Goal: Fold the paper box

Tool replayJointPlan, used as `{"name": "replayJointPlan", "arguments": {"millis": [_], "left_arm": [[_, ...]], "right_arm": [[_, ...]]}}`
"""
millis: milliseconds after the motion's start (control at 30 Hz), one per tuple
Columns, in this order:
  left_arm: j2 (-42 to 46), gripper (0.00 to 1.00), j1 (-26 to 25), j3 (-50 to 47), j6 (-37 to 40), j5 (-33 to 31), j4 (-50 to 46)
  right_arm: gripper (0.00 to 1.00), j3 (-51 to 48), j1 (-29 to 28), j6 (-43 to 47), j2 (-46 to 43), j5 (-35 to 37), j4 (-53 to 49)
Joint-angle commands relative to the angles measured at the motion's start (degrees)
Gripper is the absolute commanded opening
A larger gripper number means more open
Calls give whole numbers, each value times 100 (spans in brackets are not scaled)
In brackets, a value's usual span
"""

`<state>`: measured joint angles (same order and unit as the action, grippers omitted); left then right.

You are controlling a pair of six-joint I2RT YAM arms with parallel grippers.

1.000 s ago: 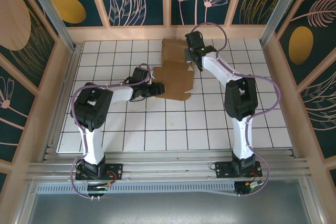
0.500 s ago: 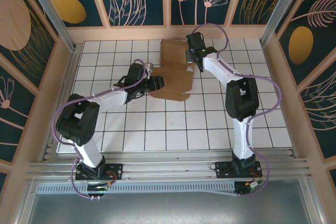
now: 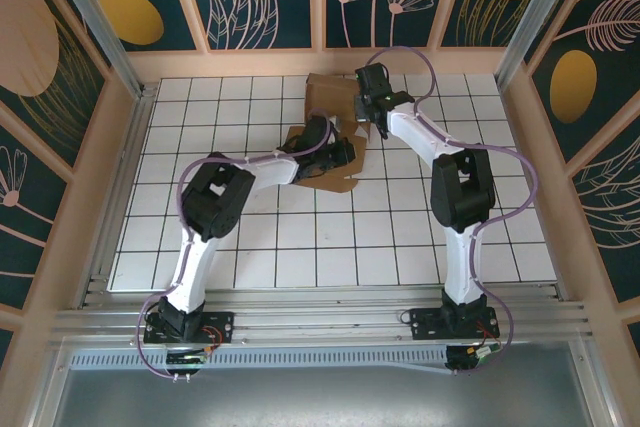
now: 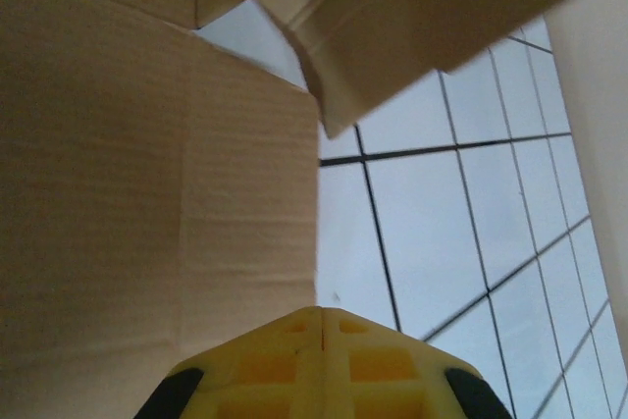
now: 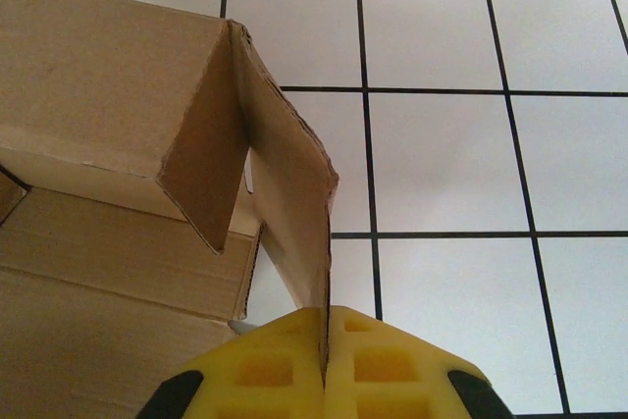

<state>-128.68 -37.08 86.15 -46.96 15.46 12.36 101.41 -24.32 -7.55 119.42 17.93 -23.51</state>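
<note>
The box [image 3: 328, 99] lies at the far middle of the table [image 3: 300, 247], a brown cardboard sheet partly raised, with flaps standing off the white tiles. The left arm reaches across from the near left, and the left gripper [image 3: 343, 154] sits over the box's near part. The right gripper [image 3: 364, 117] is at the box's right edge, farther back. In the left wrist view the left gripper [image 4: 321, 313] has its yellow fingers [image 4: 265, 360] pressed together, with only a thin seam between them. A wide panel of the box [image 4: 147, 193] lies to their left, and its straight edge runs right down to the fingertips. Whether that edge is nipped between the tips I cannot tell. Two more flaps hang across the top of that view, one of them tilted. In the right wrist view the right gripper [image 5: 324, 313] is closed on a thin upright flap [image 5: 294, 193], whose edge goes down between the yellow fingers [image 5: 392, 370]. That flap stands at a corner of the box [image 5: 98, 66], beside a second, shorter flap folded inward. Flat cardboard lies lower left and bare tiles show to the right.
</note>
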Motion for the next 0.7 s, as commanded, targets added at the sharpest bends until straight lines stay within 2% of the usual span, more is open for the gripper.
{"name": "replayJointPlan", "arguments": {"millis": [0,233,667], "left_arm": [[-381,1,16,399,-258,207,22],[-752,1,-1,416,-259,331,-162],[-962,1,-1,353,-345,319,-75]], "right_arm": [[2,-177,-22,24,-159,-122,-279],[2,-81,-30,-136,-188,-235,-382],[3,135,-43,-1300,-76,-889,-701]]}}
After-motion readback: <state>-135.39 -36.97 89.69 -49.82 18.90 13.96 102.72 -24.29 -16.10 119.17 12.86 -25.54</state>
